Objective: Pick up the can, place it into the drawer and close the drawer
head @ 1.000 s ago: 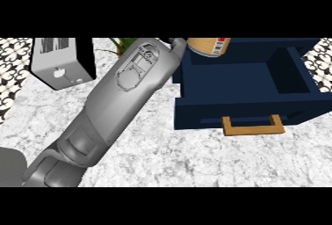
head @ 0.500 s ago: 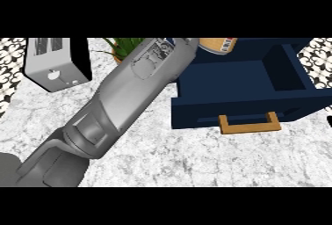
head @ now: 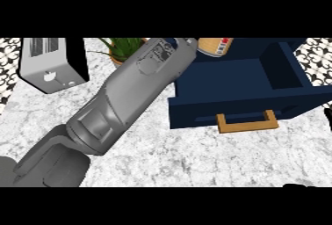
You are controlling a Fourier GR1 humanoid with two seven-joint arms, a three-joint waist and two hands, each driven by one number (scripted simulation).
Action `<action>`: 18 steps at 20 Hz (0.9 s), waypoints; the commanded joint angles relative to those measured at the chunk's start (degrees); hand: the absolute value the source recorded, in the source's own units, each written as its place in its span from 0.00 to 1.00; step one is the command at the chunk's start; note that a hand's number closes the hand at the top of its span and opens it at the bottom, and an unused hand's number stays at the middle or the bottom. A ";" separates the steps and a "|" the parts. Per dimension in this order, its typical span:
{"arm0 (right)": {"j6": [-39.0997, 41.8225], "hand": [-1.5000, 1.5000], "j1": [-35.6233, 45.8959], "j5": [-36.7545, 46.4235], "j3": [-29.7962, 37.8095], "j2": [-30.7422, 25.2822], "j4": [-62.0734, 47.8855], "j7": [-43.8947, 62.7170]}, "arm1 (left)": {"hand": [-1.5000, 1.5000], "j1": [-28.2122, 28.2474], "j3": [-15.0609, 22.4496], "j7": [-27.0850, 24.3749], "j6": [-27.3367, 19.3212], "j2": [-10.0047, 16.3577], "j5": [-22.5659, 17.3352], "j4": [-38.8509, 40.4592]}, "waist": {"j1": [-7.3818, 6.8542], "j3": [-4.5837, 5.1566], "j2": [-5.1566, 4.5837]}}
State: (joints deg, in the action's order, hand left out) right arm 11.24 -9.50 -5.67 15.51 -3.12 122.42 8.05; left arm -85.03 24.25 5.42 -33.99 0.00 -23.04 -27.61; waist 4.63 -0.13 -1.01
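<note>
- Grey left forearm (head: 123, 101) ended at the upper edge, where the left hand was cut off; whether its fingers were apart or clamped could not be told.
- Just beside that wrist sat the tan can with a red-and-white label (head: 214, 47), over the back of the open navy drawer (head: 233, 83) with its wooden handle (head: 247, 123).
- Its top was cropped; the long axis ran roughly up the view, rounded end towards the drawer.
- Only a black sliver of the right hand (head: 304, 186) showed, its state unclear.
- White marble counter (head: 214, 158) carried a silver toaster (head: 48, 66) and a potted plant (head: 123, 47).
</note>
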 commanded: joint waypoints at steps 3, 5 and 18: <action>0.53 0.00 0.35 0.88 -1.65 0.45 -0.01 -0.88 | 1.00 0.35 4.59 -2.50 -3.52 0.00 -3.04 2.71 | 2.07 -0.06 -0.45; -1.71 0.00 0.98 3.82 -4.14 2.20 1.13 1.09 | 1.00 0.34 5.78 -2.35 -3.49 0.00 -3.49 2.29 | 0.59 0.02 -0.09; -1.80 0.00 6.36 1.29 -1.78 -0.37 -0.34 3.11 | 0.00 4.10 10.88 -8.12 -5.45 0.00 -6.04 6.75 | 2.22 0.02 -0.81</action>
State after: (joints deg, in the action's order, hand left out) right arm 9.95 -5.37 -3.31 13.21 -2.61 120.97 8.44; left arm -82.90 34.24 -0.58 -38.73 0.00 -28.15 -21.68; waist 6.68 -0.17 -1.71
